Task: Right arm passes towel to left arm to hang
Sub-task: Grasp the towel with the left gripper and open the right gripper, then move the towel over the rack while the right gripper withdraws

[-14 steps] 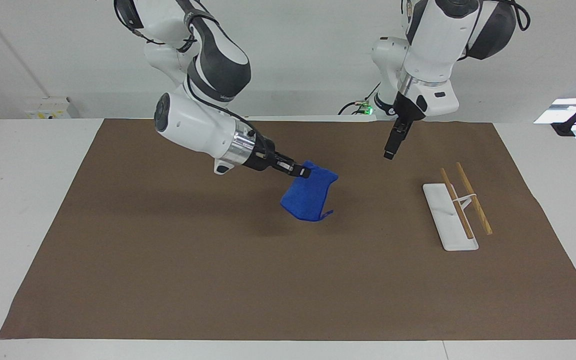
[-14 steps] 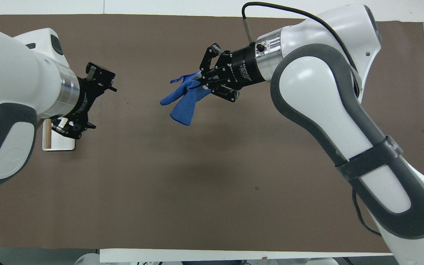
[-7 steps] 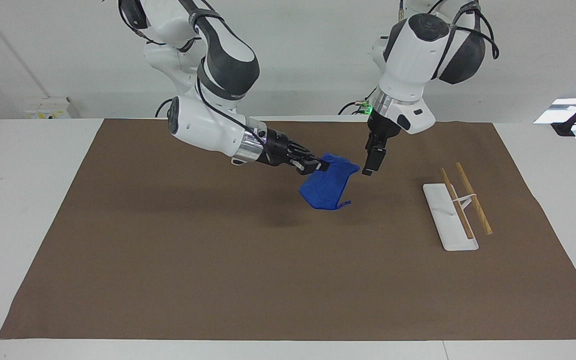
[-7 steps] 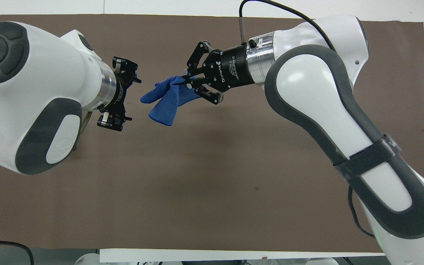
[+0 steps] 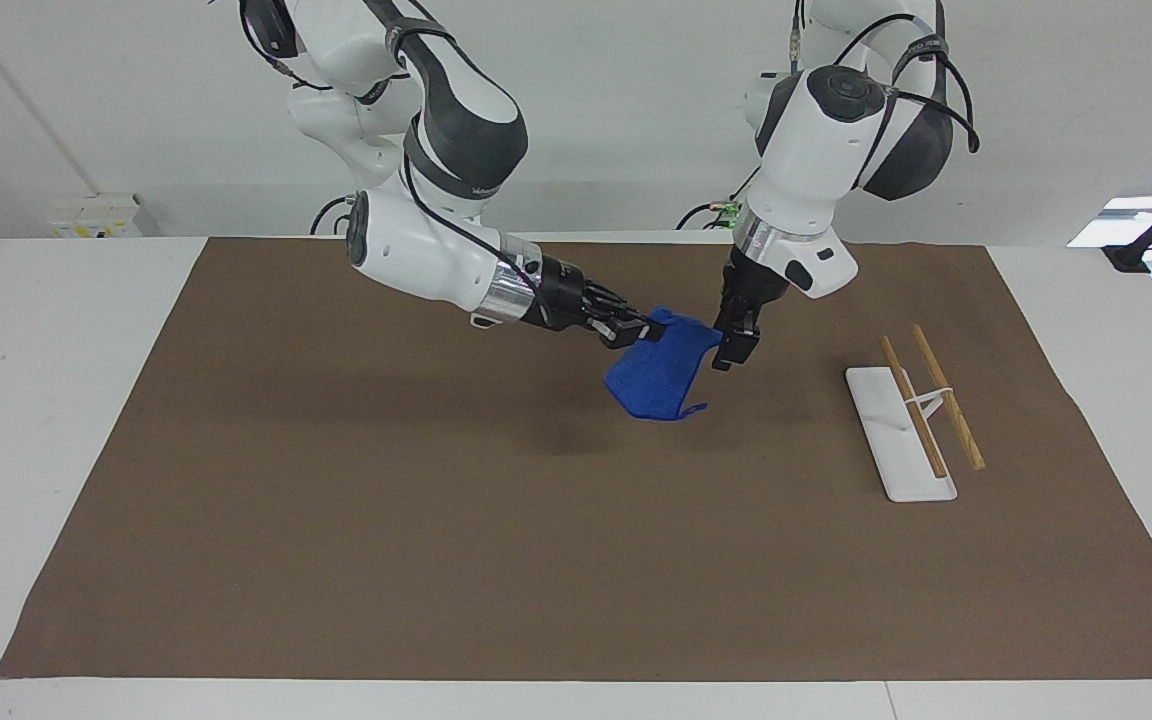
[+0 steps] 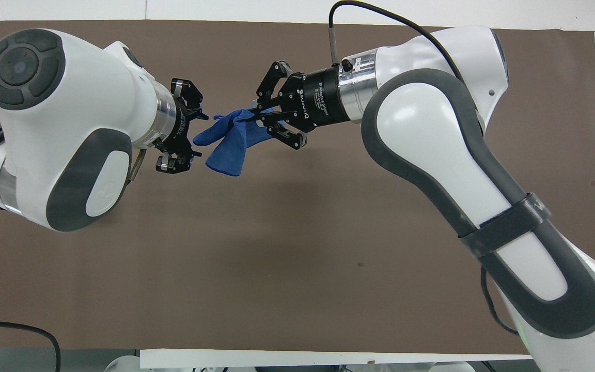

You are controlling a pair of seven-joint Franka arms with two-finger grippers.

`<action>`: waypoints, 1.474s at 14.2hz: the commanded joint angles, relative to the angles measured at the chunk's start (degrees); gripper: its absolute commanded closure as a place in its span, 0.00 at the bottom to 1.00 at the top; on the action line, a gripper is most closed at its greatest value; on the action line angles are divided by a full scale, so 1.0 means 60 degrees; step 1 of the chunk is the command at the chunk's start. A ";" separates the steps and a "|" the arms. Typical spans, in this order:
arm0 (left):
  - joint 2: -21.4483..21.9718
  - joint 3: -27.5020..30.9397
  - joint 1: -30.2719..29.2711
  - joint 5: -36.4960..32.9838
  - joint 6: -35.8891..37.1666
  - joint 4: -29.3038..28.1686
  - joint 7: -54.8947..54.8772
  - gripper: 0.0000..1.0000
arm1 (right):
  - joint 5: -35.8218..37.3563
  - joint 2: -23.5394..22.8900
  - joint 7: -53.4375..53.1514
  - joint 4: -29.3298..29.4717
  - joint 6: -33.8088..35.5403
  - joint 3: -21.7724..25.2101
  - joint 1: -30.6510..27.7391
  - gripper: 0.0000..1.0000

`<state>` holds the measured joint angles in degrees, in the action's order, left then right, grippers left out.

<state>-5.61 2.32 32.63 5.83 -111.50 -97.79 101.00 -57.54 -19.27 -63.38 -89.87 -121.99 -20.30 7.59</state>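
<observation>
Right tool point(image 5: 636, 330) pinches blue fluffy towel point(image 5: 658, 380), hanging crumpled.

The towel point(image 5: 658, 375) is bright blue, one plain colour without pattern. The right arm point(image 5: 416, 255) is white with dark grey joint covers and a silver wrist ring; the right gripper point(image 5: 641, 331) is black. The left arm point(image 5: 816, 130) is white and dark grey too, and the left gripper point(image 5: 734, 345) is black. The mat point(image 5: 336, 520) is plain brown on a white table point(image 5: 36, 400). The rack point(image 5: 901, 430) has a white base and light wooden rods.
</observation>
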 commanded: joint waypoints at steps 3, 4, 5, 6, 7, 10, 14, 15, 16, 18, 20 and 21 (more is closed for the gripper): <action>-0.0018 0.0140 0.0319 0.0171 0.0112 0.0156 0.0321 0.42 | -0.0224 0.0194 0.0060 -0.0256 -0.0220 -0.0044 0.0009 1.00; -0.0018 0.0140 0.0290 0.0157 0.0112 0.0170 0.0321 0.51 | -0.0224 0.0194 0.0060 -0.0256 -0.0220 -0.0059 0.0009 1.00; -0.0018 0.0154 0.0261 0.0142 0.0126 0.0185 0.0321 0.58 | -0.0224 0.0194 0.0060 -0.0256 -0.0220 -0.0044 0.0009 1.00; -0.0032 0.0155 0.0217 0.0113 0.0170 0.0287 0.0321 0.62 | -0.0224 0.0194 0.0060 -0.0256 -0.0220 -0.0044 0.0009 1.00; -0.0119 0.0184 0.0173 0.0099 0.0286 0.0404 0.0321 0.65 | -0.0224 0.0194 0.0060 -0.0256 -0.0235 -0.0044 0.0023 1.00; -0.0267 0.0199 0.0173 0.0040 0.0639 0.0639 0.0306 0.89 | -0.0209 0.0209 0.0060 -0.0314 -0.0454 -0.0059 0.0038 1.00; -0.0267 0.0213 0.0216 -0.0107 0.0552 0.0698 0.0203 1.00 | -0.0209 0.0209 0.0031 -0.0359 -0.0878 -0.0059 0.0243 0.99; -0.0296 0.0213 0.0231 -0.0237 0.0464 0.0843 0.0174 1.00 | -0.0209 0.0209 0.0031 -0.0359 -0.0894 -0.0059 0.0243 0.99; -0.0397 0.0184 0.0231 -0.0558 0.0463 0.1076 0.0000 1.00 | -0.0209 0.0194 0.0031 -0.0359 -0.0894 -0.0059 0.0243 0.98; -0.0603 0.0169 0.0319 -0.1246 0.0493 0.1327 -0.1167 1.00 | -0.0209 0.0194 0.0060 -0.0359 -0.0908 -0.0044 0.0243 0.53; -0.0604 0.0198 0.0319 -0.1322 0.0653 0.1445 -0.1976 1.00 | -0.0019 0.0194 0.0612 -0.0330 -0.0894 -0.0044 0.0229 0.00; -0.0604 0.0213 0.0319 -0.1337 0.0726 0.1460 -0.2400 1.00 | 0.0170 0.0194 0.1255 -0.0330 -0.0879 -0.0015 0.0214 0.00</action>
<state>-8.04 2.99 33.99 -1.09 -109.31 -91.30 91.47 -57.24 -19.25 -61.11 -90.46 -126.45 -20.33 9.38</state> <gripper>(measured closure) 0.982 0.744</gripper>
